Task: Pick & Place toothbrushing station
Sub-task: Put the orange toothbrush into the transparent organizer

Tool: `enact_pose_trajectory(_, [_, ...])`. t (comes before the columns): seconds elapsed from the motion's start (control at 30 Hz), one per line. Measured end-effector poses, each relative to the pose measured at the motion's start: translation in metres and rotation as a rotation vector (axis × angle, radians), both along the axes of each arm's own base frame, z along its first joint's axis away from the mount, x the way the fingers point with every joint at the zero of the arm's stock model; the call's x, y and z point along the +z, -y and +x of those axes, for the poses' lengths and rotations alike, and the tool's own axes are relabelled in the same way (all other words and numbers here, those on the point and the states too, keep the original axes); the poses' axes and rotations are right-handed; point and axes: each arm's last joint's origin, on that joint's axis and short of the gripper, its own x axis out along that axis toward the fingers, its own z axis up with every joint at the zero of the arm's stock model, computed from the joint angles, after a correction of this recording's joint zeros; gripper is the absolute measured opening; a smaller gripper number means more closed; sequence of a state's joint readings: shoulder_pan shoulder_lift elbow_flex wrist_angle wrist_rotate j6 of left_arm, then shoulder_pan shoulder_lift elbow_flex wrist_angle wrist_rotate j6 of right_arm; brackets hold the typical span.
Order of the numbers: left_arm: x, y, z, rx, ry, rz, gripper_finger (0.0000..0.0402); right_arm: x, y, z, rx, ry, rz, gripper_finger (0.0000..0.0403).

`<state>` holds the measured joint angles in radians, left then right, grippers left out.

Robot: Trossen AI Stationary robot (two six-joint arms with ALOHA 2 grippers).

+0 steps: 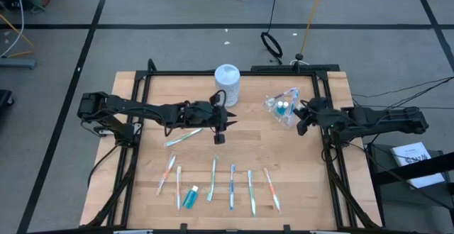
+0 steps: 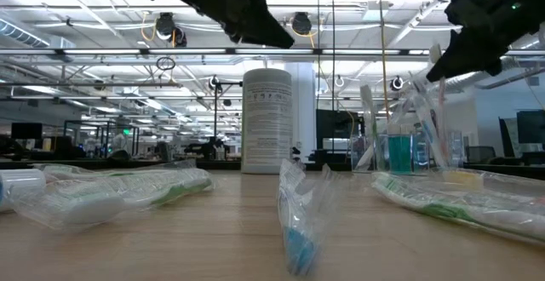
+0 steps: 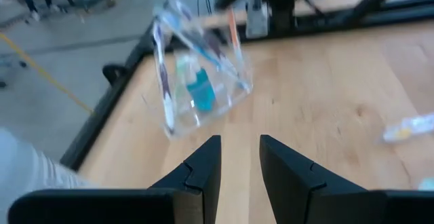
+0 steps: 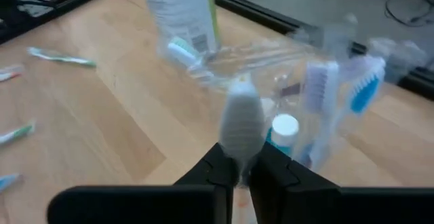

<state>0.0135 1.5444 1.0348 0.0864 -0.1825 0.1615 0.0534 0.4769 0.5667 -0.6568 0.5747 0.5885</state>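
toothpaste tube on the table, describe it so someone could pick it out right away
Start at the wooden table and find the row of wrapped toothbrushes along its near edge. The toothpaste tube lies in that row, second gap from the left. It alone is short, stubby and teal; its neighbours are long and slim.

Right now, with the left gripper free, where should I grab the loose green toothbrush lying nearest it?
Take the green toothbrush at mid-handle, from straight above. It lies flat and alone on the table, slanted, so turn the open left gripper to close across its narrow width.
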Motion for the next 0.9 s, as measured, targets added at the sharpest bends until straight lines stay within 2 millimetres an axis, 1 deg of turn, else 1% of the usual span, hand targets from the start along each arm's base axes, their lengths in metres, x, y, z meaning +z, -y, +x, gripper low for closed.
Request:
enact_pose_trajectory(0.13, [-0.009,0.002,-0.005,0.015,-0.095,-0.044,0.0108,0.000,0.000,0.001,0.010,-0.002,-0.013,0.0045])
enact_pose_trajectory(0.3, [-0.022,0.010,-0.013,0.033,-0.245,-0.112,0.0108,-0.021,0.000,0.003,-0.027,-0.038,0.050,0.0064])
enact_pose_trajectory(0.37, [-0.026,0.014,-0.017,0.050,-0.291,-0.150,0.0108,-0.026,-0.002,0.003,0.003,-0.058,0.080,0.0070])
enact_pose_trajectory(0.5, [-0.034,0.024,-0.025,0.065,-0.401,-0.197,0.0108,-0.021,-0.004,0.006,0.112,-0.038,0.107,0.0079])
enact_pose_trajectory(0.57, [-0.039,0.029,-0.032,0.037,-0.488,-0.195,0.0108,-0.018,-0.004,0.008,0.138,-0.020,0.081,0.0082])
enact_pose_trajectory(0.67, [-0.045,0.035,-0.043,0.020,-0.617,-0.206,0.0108,-0.018,-0.004,0.007,0.161,-0.046,0.038,0.0087])
enact_pose_trajectory(0.8, [-0.051,0.039,-0.055,0.078,-0.744,-0.242,0.0108,-0.018,-0.004,0.007,0.166,-0.051,0.030,0.0099])
enact_pose_trajectory(0.9, [-0.053,0.039,-0.061,0.129,-0.796,-0.270,0.0108,-0.018,-0.004,0.008,0.180,-0.049,0.012,0.0109])
